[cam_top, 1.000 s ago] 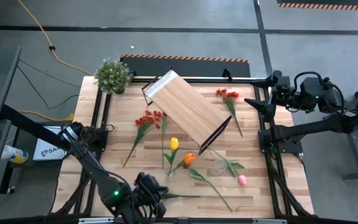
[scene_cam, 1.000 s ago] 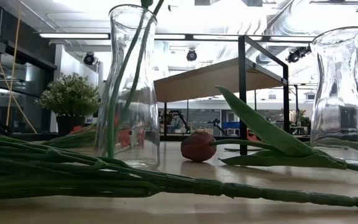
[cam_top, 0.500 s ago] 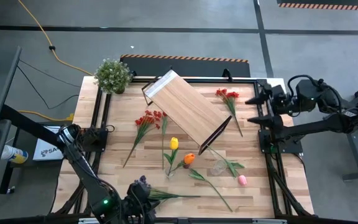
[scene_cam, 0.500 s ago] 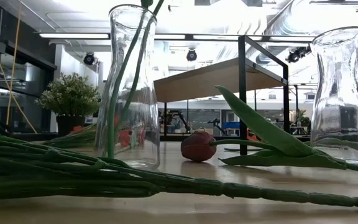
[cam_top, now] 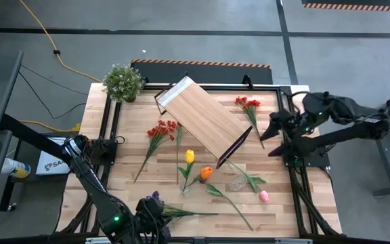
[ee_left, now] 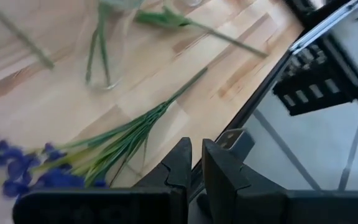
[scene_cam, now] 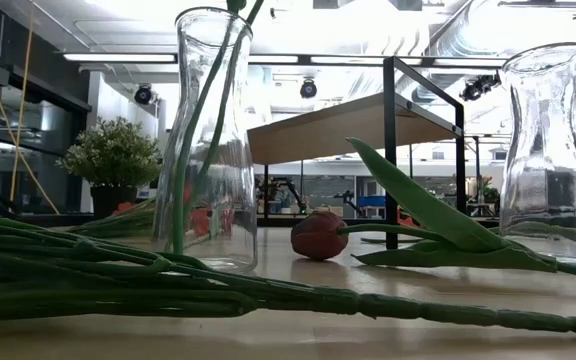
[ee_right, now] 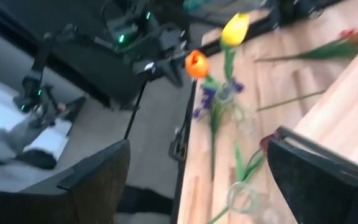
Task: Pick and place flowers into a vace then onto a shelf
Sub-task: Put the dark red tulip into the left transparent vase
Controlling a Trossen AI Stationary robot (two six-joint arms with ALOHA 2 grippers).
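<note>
- The flowers lay scattered on the table: a yellow tulip and an orange tulip stood in a glass vase near the centre, red sprays at ten and one o'clock of them, a pink tulip at four.
- A purple spray lay at the table's six o'clock edge.
- The shelf stood diagonally mid-table.
- My left gripper hovered beside the purple spray, fingers nearly pressed together, holding nothing.
- My right gripper hung at three o'clock, fingers spread wide.

Robotics lab or workshop: bare grey concrete floor, hazard-striped tape, yellow cable trailing across it, butcher-block table on black frame, exposed ceiling ducts (strip lights too).
</note>
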